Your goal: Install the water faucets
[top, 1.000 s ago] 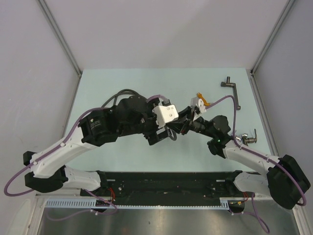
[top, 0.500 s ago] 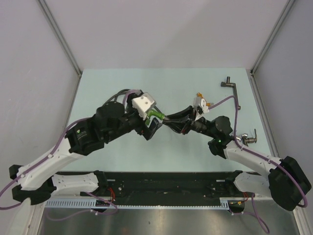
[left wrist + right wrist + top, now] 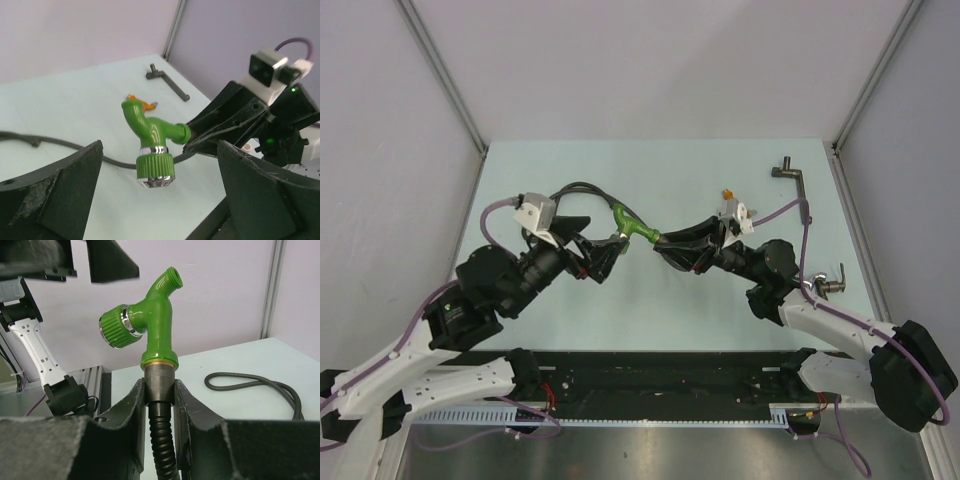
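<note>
The green water faucet [image 3: 636,229] sits screwed onto the dark metal end fitting [image 3: 160,382] of the black hose [image 3: 162,450]. My right gripper [image 3: 665,243] [image 3: 160,390] is shut on that fitting and holds the faucet [image 3: 156,320] up above the table. My left gripper [image 3: 606,254] [image 3: 160,150] is open wide. The green faucet [image 3: 150,135] hangs just beyond its fingers [image 3: 55,195] and touches neither. The orange faucet [image 3: 141,103] lies on the table farther back. In the top view it [image 3: 727,193] peeks out beside the right wrist camera.
The black hose [image 3: 582,188] loops across the table behind the left arm. A grey L-shaped metal bar [image 3: 796,181] [image 3: 168,83] lies at the back right. A small metal fitting [image 3: 830,285] rests near the right edge. Grey walls enclose the table.
My left gripper has opened, let go of the green faucet and drawn back to the left. The faucet stays on the hose end in my right gripper, which has hardly moved.
</note>
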Action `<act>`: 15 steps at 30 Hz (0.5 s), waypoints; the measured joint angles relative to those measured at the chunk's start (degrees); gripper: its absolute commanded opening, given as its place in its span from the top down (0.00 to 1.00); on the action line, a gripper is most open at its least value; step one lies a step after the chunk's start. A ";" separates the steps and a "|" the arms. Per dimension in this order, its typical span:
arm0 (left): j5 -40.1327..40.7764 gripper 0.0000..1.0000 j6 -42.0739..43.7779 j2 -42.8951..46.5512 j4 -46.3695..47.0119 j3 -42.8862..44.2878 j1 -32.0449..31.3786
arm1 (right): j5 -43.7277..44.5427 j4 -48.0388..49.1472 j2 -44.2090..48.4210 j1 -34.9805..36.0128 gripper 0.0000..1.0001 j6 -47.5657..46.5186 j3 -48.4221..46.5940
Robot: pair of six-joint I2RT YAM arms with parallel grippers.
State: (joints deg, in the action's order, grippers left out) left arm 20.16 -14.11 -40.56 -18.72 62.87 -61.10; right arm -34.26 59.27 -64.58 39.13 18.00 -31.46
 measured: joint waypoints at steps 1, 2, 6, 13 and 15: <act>0.48 0.00 -1.03 -0.24 0.79 -1.27 0.09 | 0.22 0.20 0.00 0.04 1.00 0.02 0.11; 0.74 0.00 -2.03 -0.44 1.44 -2.67 0.26 | 0.46 0.37 0.07 0.13 1.00 0.02 0.28; 0.42 0.01 -5.99 -0.81 4.35 -8.09 1.42 | 1.18 0.70 0.55 0.48 1.00 0.00 0.76; -2.91 0.14 -10.01 -1.79 11.28 -13.22 2.27 | 2.34 1.09 0.94 1.36 1.00 -0.11 1.05; -3.48 0.19 -10.97 -1.79 13.49 -13.94 2.45 | 2.43 1.14 0.96 1.51 1.00 -0.11 1.14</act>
State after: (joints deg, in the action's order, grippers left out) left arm 16.69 -25.08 -42.35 -5.23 48.93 -58.65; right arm -31.83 60.40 -63.61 40.64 17.89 -30.33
